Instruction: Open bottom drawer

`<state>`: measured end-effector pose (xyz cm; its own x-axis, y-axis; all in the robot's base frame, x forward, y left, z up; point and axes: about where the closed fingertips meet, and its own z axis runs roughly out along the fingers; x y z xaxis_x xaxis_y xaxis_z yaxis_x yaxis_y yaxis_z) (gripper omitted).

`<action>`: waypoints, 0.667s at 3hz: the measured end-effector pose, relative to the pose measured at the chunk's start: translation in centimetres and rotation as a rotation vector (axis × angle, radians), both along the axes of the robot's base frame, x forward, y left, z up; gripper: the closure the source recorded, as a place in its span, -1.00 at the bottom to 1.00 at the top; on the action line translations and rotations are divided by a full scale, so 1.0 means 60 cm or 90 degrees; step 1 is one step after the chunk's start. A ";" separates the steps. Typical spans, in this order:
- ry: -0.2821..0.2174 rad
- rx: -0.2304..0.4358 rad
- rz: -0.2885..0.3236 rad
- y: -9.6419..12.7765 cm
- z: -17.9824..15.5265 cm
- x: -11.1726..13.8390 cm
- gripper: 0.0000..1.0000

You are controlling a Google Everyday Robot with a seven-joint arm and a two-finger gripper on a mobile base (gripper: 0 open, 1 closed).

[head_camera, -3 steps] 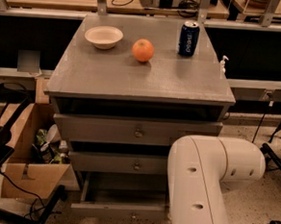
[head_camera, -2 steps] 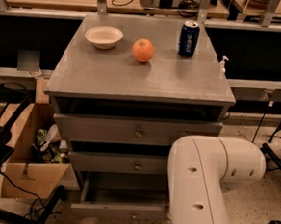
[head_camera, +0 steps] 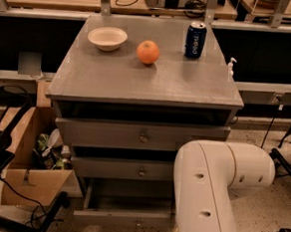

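Grey worktop [head_camera: 138, 82] up top with bowl [head_camera: 107, 38], orange [head_camera: 148, 52], can [head_camera: 195, 40]. Down by the floor, bottom drawer [head_camera: 118, 217]: slim grey front, small round knob, pulled out. Gripper hidden past white arm [head_camera: 215, 192]; cannot tell its state.

The bottom drawer [head_camera: 123, 218] is grey, with a thin flat front and a small round knob [head_camera: 138, 223]. It sits at 6 o'clock, pulled out, its right end behind the white arm [head_camera: 210, 192]. The end effector is hidden.
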<state>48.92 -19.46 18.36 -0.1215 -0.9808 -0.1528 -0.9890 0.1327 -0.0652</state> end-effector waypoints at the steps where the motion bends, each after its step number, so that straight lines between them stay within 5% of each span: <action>1: 0.001 0.000 0.000 0.001 -0.001 -0.002 -1.00; 2: 0.001 0.000 0.000 0.001 -0.001 -0.002 -1.00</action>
